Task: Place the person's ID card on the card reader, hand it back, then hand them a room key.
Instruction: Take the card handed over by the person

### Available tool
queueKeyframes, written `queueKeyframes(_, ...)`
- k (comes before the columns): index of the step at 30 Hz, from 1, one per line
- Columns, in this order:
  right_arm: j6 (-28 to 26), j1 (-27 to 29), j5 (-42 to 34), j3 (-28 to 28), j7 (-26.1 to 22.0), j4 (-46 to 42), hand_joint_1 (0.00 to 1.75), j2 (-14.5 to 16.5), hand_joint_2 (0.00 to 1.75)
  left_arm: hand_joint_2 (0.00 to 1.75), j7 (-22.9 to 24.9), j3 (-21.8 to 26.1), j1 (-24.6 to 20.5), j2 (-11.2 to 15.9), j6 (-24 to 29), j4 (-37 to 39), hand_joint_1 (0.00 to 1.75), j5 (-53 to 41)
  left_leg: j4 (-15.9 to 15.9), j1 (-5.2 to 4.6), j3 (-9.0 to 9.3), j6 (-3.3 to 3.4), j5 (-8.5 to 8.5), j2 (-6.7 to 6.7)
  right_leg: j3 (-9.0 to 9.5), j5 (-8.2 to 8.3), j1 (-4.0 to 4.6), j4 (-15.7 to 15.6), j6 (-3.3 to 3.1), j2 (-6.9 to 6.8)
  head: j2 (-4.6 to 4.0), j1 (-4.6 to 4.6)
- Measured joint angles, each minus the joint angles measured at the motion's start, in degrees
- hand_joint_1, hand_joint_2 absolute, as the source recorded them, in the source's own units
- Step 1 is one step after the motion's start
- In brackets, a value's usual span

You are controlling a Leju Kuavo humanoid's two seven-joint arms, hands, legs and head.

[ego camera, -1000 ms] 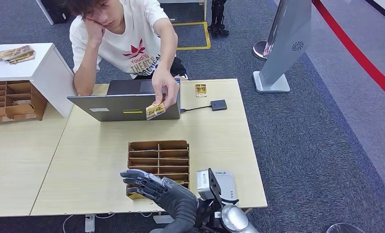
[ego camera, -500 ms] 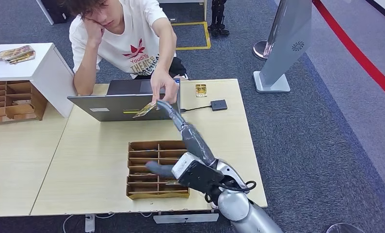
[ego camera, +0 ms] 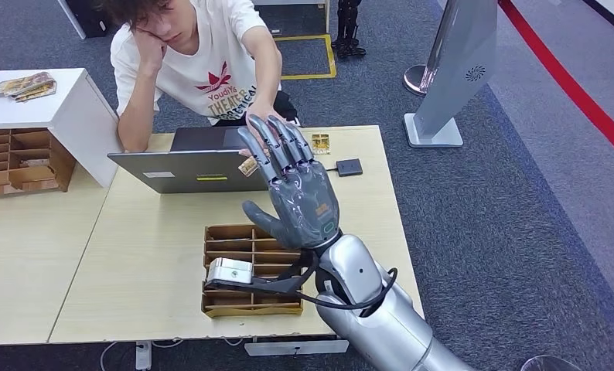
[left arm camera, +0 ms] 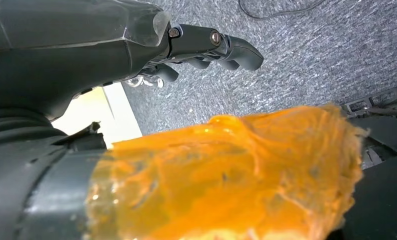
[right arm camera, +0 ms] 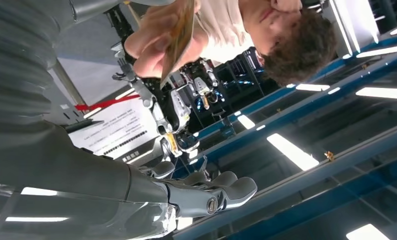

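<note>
My right hand [ego camera: 298, 197] is raised with fingers spread, holding nothing; the card [ego camera: 248, 166] sits beside my fingers in the person's hand [right arm camera: 159, 42]. It looks thin, stiff, slippery, so I'd pinch its free edge

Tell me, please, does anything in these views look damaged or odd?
Yes: in the left wrist view a crumpled orange film, blurred and close to the lens, covers much of the picture beside the left hand. On the table, nothing looks spilled or askew.

grey carpet [ego camera: 489, 232], wooden table [ego camera: 149, 255], ceiling lights [right arm camera: 291, 150]
</note>
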Motion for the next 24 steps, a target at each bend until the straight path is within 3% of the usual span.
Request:
queueKeyframes(12, -2.44, -3.93, 11.12, 2.05, 3.25, 9.75, 0.03, 0.38, 1.75, 0.00, 0.25, -1.27, -0.41, 0.02, -0.27, 0.00, 0.00, -0.95, 0.00, 0.00, 0.00, 0.00, 0.00, 0.00, 0.00, 0.00, 0.00, 0.00, 0.00, 0.01, 0.00, -0.01)
queueKeyframes(13, -2.57, -4.19, 11.51, 2.20, 3.43, 10.47, 0.15, 0.42, 1.75, 0.00, 0.28, -1.39, -0.42, 0.02, -0.30, 0.00, 0.00, -1.03, 0.00, 0.00, 0.00, 0.00, 0.00, 0.00, -0.01, 0.00, 0.00, 0.00, 0.00, 0.01, 0.00, -0.01)
queueKeyframes(16, -2.93, -5.11, 12.58, 2.46, 4.14, 12.80, 0.86, 0.61, 1.75, 0.00, 0.32, -1.75, -0.48, 0.02, -0.36, 0.00, 0.00, -1.21, 0.00, 0.00, 0.00, 0.00, 0.00, 0.00, -0.01, 0.00, 0.00, 0.00, 0.00, 0.01, 0.00, -0.01)
queueKeyframes(17, -3.07, -5.37, 12.75, 2.49, 4.26, 13.47, 0.98, 0.67, 1.75, 0.00, 0.32, -1.85, -0.49, 0.02, -0.36, 0.00, 0.00, -1.23, 0.00, 0.00, 0.00, 0.00, 0.00, 0.00, -0.01, 0.00, 0.00, 0.00, 0.00, 0.01, 0.00, -0.01)
queueKeyframes(19, -3.35, -5.73, 12.92, 2.49, 4.36, 14.62, 0.98, 0.75, 1.75, 0.00, 0.32, -2.09, -0.50, 0.02, -0.36, 0.00, 0.00, -1.28, 0.00, 0.00, 0.00, 0.00, 0.00, 0.00, -0.01, 0.00, 0.00, 0.00, 0.00, 0.01, 0.00, -0.01)
queueKeyframes(23, -3.62, -6.05, 12.93, 2.51, 4.66, 16.14, 1.68, 0.80, 1.75, 0.00, 0.33, -2.43, -0.51, 0.02, -0.36, 0.00, 0.00, -1.34, 0.00, 0.00, 0.00, 0.00, 0.00, 0.00, -0.01, 0.00, 0.00, 0.00, 0.00, 0.01, 0.00, -0.01)
queueKeyframes(24, -3.66, -6.10, 12.93, 2.51, 4.70, 16.39, 1.75, 0.83, 1.75, 0.00, 0.33, -2.44, -0.52, 0.02, -0.35, 0.00, 0.00, -1.34, 0.00, 0.00, 0.00, 0.00, 0.00, 0.00, -0.01, 0.00, 0.00, 0.00, 0.00, 0.01, 0.01, -0.01)
